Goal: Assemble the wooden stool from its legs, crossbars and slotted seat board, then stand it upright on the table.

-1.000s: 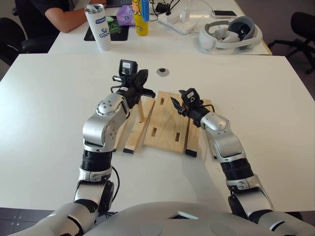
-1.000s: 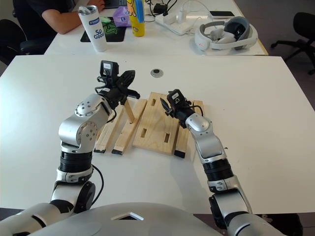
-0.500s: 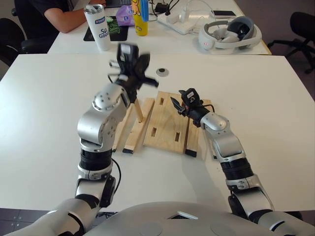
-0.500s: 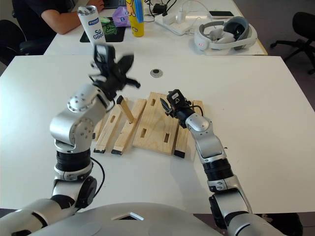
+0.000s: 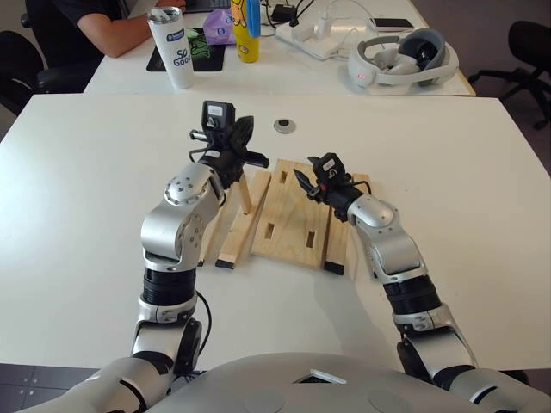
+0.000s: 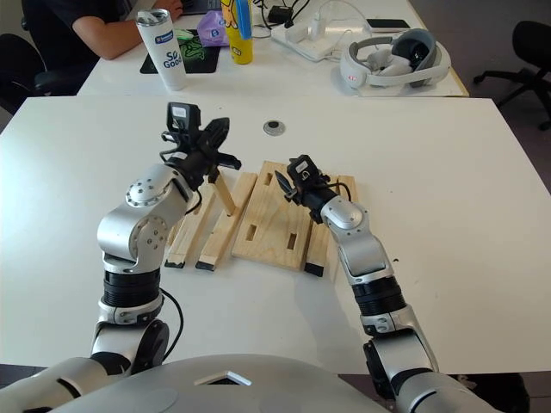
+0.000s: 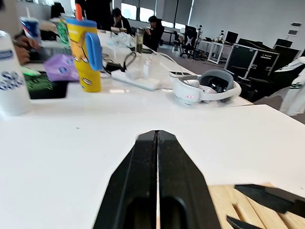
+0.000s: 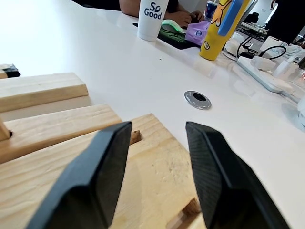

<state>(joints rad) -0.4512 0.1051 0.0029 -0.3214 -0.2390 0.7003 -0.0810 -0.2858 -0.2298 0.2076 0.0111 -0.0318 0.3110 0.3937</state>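
The slotted seat board (image 5: 293, 215) lies flat at the table's middle. Two wooden legs (image 5: 225, 232) lie side by side along its left edge, and another leg (image 5: 337, 241) lies along its right edge. A thin crossbar (image 5: 244, 191) stands tilted out of the left legs. My left gripper (image 5: 243, 142) hovers just above and behind the crossbar's top, its fingers (image 7: 157, 157) pressed together with nothing seen between them. Over the board's far edge (image 8: 143, 191) hangs my right gripper (image 5: 306, 182), open and holding nothing.
A round metal grommet (image 5: 285, 126) sits in the table behind the board. On the far table stand a white tumbler (image 5: 172, 47), a yellow bottle (image 5: 248, 30) and a headset (image 5: 400, 60). Bare tabletop (image 5: 86, 198) stretches out on both sides.
My left arm swung up and away from the crossbar, then came back down close to its top. The crossbar stayed standing. The right gripper edged slightly farther along the board.
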